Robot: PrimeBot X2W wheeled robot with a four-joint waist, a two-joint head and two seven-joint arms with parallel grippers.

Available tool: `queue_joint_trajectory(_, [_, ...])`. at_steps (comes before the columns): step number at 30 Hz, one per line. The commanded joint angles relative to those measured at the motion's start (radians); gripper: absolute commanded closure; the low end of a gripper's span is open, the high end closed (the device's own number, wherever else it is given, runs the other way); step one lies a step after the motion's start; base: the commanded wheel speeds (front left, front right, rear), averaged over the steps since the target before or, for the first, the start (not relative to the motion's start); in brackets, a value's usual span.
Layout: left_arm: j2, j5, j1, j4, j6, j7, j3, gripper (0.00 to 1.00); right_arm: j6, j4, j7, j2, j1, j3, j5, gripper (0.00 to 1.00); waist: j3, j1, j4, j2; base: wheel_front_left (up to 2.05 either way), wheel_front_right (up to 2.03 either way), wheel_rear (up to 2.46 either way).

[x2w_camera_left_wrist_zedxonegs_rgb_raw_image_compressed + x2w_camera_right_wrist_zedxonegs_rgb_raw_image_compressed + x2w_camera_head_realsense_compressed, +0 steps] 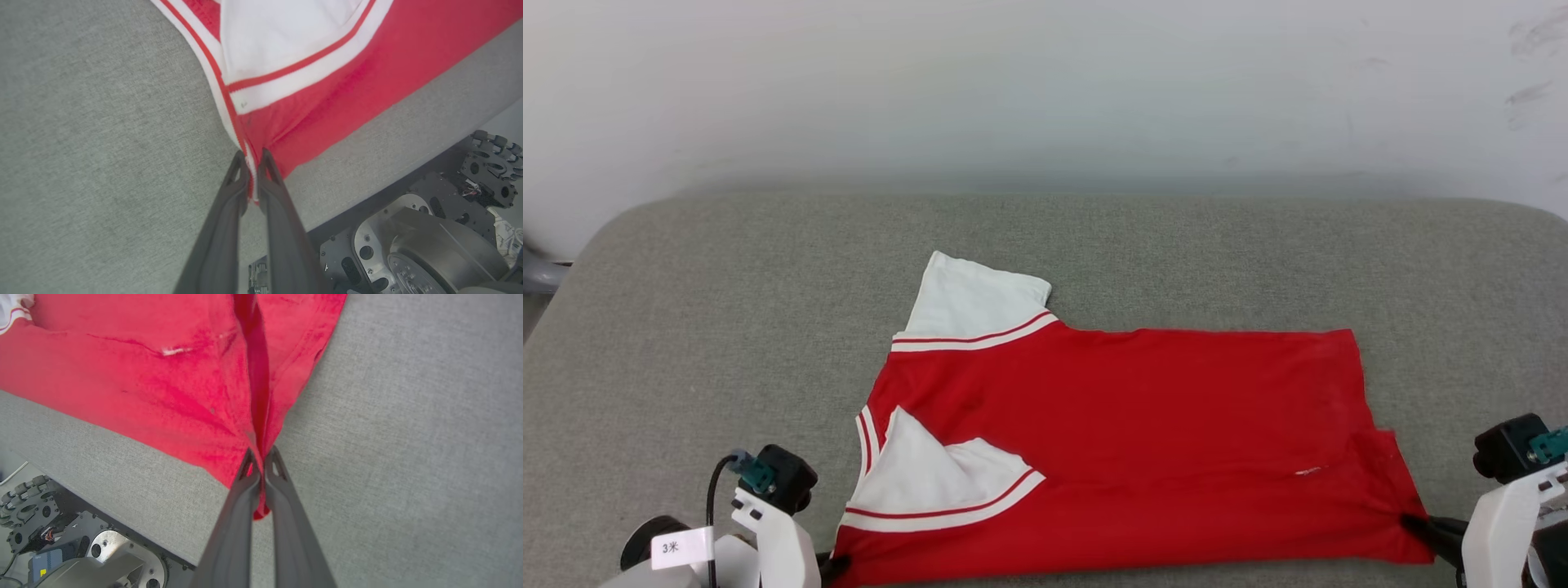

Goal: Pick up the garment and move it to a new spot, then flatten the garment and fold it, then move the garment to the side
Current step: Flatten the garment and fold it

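Note:
The garment [1127, 433], a red jersey with white sleeve panels and striped trim, lies flat on the grey cushioned table [686, 327], neck end to the left. My left gripper [837, 563] is shut on its near left corner, by the striped trim [229, 106]; the left wrist view shows the fabric pinched between the fingers of the left gripper [253, 157]. My right gripper [1413, 523] is shut on the near right hem corner. In the right wrist view red cloth [196, 388] bunches into a ridge between the tips of the right gripper [261, 455].
The table's front edge runs just below the garment, with my wheeled base [408, 245] under it. A pale wall [1045, 82] stands behind the table. Bare grey surface lies left, right and beyond the garment.

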Motion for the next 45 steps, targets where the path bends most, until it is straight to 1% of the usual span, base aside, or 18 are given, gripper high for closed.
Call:
queue_joint_trajectory(1, [0.011, -0.002, 0.016, 0.001, 0.010, -0.004, -0.001, 1.00, -0.001, -0.004, 0.006, -0.007, 0.019, -0.011, 0.004, 1.00, 0.002, 0.0000, 0.000, 0.0000, 0.00, 0.00, 0.00])
queue_joint_trajectory(6, [-0.005, -0.018, 0.044, 0.008, 0.023, -0.019, -0.004, 1.00, -0.001, 0.000, 0.033, 0.018, 0.072, -0.045, -0.011, 1.00, 0.022, 0.0000, -0.002, 0.0000, 0.00, 0.00, 0.00])
queue_joint_trajectory(12, [-0.030, -0.032, 0.061, 0.072, 0.015, -0.027, -0.010, 1.00, -0.002, 0.050, 0.048, 0.060, 0.101, -0.058, -0.031, 1.00, 0.048, 0.0000, -0.004, 0.0000, 0.00, 0.00, 0.00])
queue_joint_trajectory(16, [-0.047, -0.040, 0.063, 0.114, 0.002, -0.035, -0.008, 1.00, -0.001, 0.072, 0.020, 0.087, 0.100, -0.073, -0.039, 1.00, 0.055, 0.0000, -0.003, 0.0000, 0.00, 0.00, 0.00])
queue_joint_trajectory(17, [-0.051, -0.037, 0.062, 0.122, 0.003, -0.040, -0.007, 0.87, -0.001, 0.077, 0.008, 0.094, 0.100, -0.079, -0.045, 0.55, 0.055, 0.0000, -0.002, 0.0000, 0.00, 0.00, 0.00])
queue_joint_trajectory(18, [-0.050, -0.024, 0.056, 0.127, 0.006, -0.051, -0.006, 0.36, -0.002, 0.079, -0.004, 0.097, 0.100, -0.082, -0.052, 0.00, 0.054, 0.0000, -0.001, 0.0000, 0.00, 0.00, 0.00])
queue_joint_trajectory(19, [-0.050, -0.025, 0.051, 0.131, 0.009, -0.058, -0.004, 0.00, -0.002, 0.079, -0.020, 0.104, 0.100, -0.093, -0.055, 0.00, 0.051, 0.0000, 0.001, 0.0000, 0.00, 0.00, 0.00])
queue_joint_trajectory(25, [-0.021, 0.026, 0.015, 0.103, 0.023, -0.113, 0.015, 0.00, -0.001, 0.043, -0.126, 0.153, 0.111, -0.161, -0.099, 0.00, 0.033, 0.0000, 0.003, 0.0000, 0.00, 0.00, 0.00])
queue_joint_trajectory(28, [-0.003, 0.049, -0.013, 0.074, 0.043, -0.151, 0.039, 0.00, -0.001, 0.011, -0.196, 0.178, 0.102, -0.212, -0.146, 0.00, 0.030, 0.0000, -0.001, 0.0000, 0.00, 0.00, 0.00])
queue_joint_trajectory(33, [0.010, 0.101, -0.087, 0.052, 0.081, -0.218, 0.092, 0.00, -0.001, -0.051, -0.316, 0.259, 0.083, -0.305, -0.242, 0.00, 0.041, 0.0000, -0.014, 0.0000, 0.00, 0.00, 0.00])
queue_joint_trajectory(37, [-0.014, 0.138, -0.174, 0.068, 0.083, -0.244, 0.119, 0.00, -0.001, -0.117, -0.382, 0.329, 0.076, -0.364, -0.309, 0.00, 0.061, 0.0000, -0.031, 0.0000, 0.00, 0.00, 0.00])
queue_joint_trajectory(42, [-0.047, 0.190, -0.295, 0.123, 0.077, -0.265, 0.143, 0.00, -0.001, -0.213, -0.450, 0.417, 0.066, -0.416, -0.397, 0.00, 0.111, 0.0000, -0.075, 0.0000, 0.00, 0.00, 0.00])
queue_joint_trajectory(45, [-0.072, 0.204, -0.364, 0.167, 0.064, -0.250, 0.151, 0.00, -0.001, -0.258, -0.473, 0.467, 0.064, -0.439, -0.436, 0.00, 0.150, 0.0000, -0.105, 0.0000, 0.00, 0.00, 0.00])
